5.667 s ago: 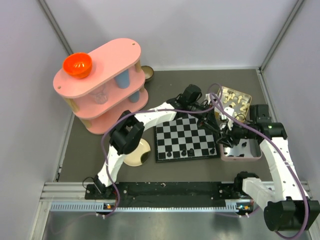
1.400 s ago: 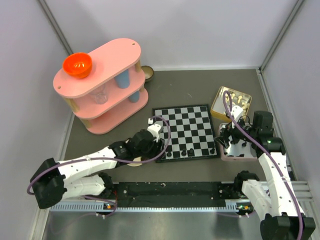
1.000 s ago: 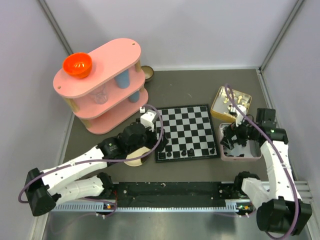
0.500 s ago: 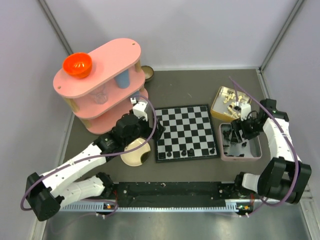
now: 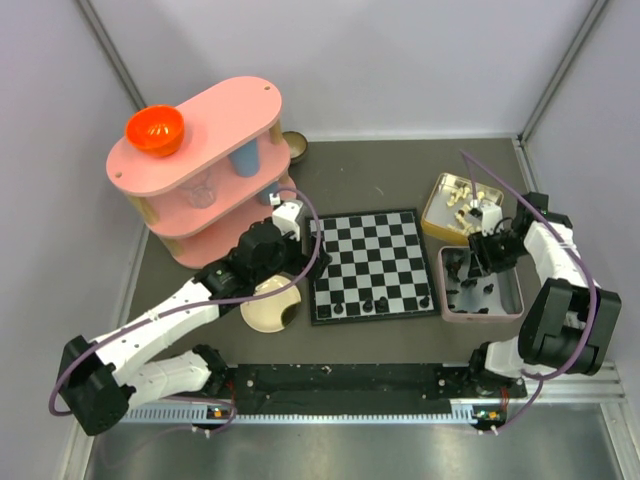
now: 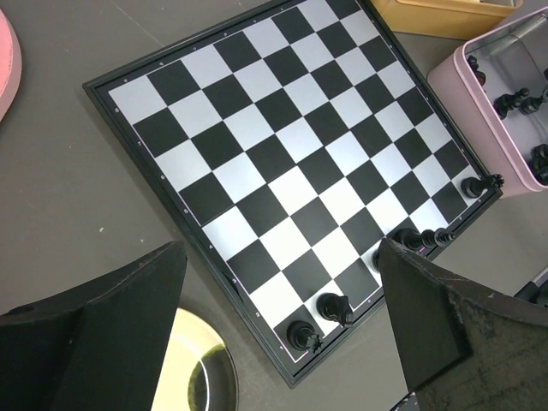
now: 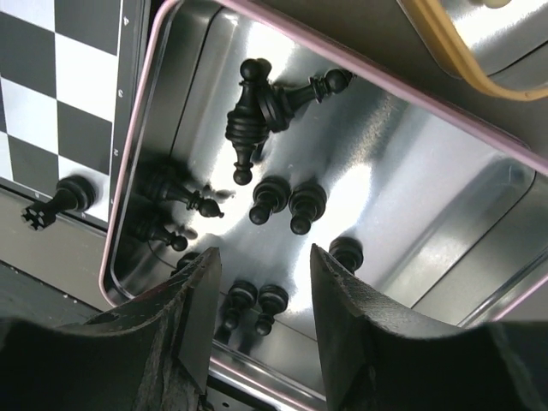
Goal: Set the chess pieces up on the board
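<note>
The board point(image 5: 370, 265) lies mid-table, and several black chess pieces point(image 5: 368, 303) stand along its near edge. The left wrist view shows the board point(image 6: 291, 154) with a knight point(image 6: 332, 308) and a rook point(image 6: 301, 334) at its near corner. More black pieces point(image 7: 282, 201) lie and stand in the pink tin point(image 5: 480, 318) right of the board. My right gripper point(image 5: 487, 250) hovers over the tin point(image 7: 137, 145). Its jaws point(image 7: 261, 265) are partly apart, with nothing between them and two pawns below. My left gripper point(image 5: 292, 215) is wide open point(image 6: 281, 248) above the board's left edge.
A pink three-tier shelf point(image 5: 205, 170) with an orange bowl point(image 5: 154, 130) stands at the back left. A cream plate point(image 5: 272, 305) sits left of the board. A yellow tin of white pieces point(image 5: 462, 205) lies behind the pink tin. A small bowl point(image 5: 295, 145) is right of the shelf.
My right gripper has moved back over the pink tin and its jaws are still partly apart. My left arm has swung back along the board's left edge toward the shelf, jaws opening wide.
</note>
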You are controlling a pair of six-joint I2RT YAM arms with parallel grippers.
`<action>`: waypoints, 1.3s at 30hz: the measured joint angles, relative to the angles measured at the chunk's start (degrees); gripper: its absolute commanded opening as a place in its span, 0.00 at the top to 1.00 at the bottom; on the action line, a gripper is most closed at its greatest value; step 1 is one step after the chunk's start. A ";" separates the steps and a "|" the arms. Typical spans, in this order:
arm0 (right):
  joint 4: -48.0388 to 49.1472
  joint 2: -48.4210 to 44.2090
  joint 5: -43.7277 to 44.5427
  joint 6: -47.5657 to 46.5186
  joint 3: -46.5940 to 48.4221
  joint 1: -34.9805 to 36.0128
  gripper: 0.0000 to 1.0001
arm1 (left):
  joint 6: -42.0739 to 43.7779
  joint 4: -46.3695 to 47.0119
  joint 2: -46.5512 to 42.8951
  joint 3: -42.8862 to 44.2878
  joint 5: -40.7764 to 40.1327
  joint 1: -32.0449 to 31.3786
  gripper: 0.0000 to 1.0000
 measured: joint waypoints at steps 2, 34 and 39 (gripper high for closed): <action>0.68 0.48 -0.68 0.50 0.20 0.11 0.56 | 0.00 0.00 0.02 0.02 0.59 0.44 0.02; -20.81 2.19 -1.46 -33.79 7.28 -0.74 0.48 | 0.81 -0.48 8.50 5.38 4.70 3.50 0.03; -14.34 3.08 -0.20 -27.93 14.47 -2.99 0.44 | 1.22 -0.46 8.50 5.38 4.87 3.76 0.03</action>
